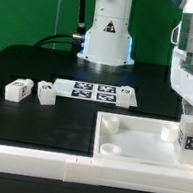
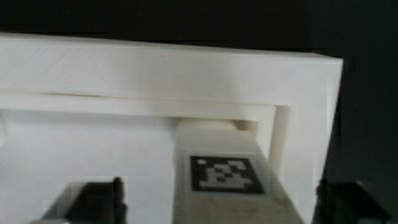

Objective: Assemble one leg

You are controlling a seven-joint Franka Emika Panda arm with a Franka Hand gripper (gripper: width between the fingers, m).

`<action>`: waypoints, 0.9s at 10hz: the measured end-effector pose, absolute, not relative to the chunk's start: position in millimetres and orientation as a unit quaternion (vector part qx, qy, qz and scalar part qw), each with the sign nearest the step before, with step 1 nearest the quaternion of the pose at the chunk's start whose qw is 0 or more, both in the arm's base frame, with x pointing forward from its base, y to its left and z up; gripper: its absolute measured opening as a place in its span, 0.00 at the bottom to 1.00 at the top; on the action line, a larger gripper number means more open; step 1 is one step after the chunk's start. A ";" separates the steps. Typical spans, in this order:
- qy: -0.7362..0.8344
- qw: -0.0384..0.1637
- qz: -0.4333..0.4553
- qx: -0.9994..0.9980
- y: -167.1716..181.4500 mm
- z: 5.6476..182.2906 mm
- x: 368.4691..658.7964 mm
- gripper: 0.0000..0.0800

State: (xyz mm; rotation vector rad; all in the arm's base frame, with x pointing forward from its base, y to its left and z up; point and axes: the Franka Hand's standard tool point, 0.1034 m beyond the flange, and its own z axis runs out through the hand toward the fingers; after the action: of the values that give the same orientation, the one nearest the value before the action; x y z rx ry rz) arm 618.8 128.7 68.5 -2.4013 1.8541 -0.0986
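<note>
The large white tabletop (image 1: 128, 142) lies upside down at the exterior view's right front; in the wrist view its raised rim (image 2: 160, 70) fills the picture. One leg (image 1: 190, 138), white with a black-and-white tag, stands upright in the tabletop's near right corner. In the wrist view this leg (image 2: 228, 172) sits between my fingers. My gripper (image 1: 192, 122) is straight above it, and in the wrist view the gripper (image 2: 222, 205) is open, with a gap between the left finger (image 2: 98, 200) and the leg. Two more legs (image 1: 19, 89) (image 1: 47, 94) lie at the left.
The marker board (image 1: 90, 90) lies in the middle of the black table. A low white wall (image 1: 34, 161) runs along the front and left edge. The robot base (image 1: 106, 35) stands at the back, before a green backdrop.
</note>
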 end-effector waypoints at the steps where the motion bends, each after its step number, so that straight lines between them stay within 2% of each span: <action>1: 0.547 0.053 -0.039 -0.835 130.9 68.2 618.9 0.77; 2: 0.475 0.049 -0.043 -0.877 130.8 67.4 618.5 0.80; 7: 0.200 0.033 -0.057 -0.978 124.2 68.1 621.7 0.81; 9: 0.072 0.015 -0.062 -0.995 122.6 68.3 622.1 0.81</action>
State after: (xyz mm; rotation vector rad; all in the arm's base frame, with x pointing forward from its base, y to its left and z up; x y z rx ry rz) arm 622.1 122.6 68.3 -3.0981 0.2238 -0.1928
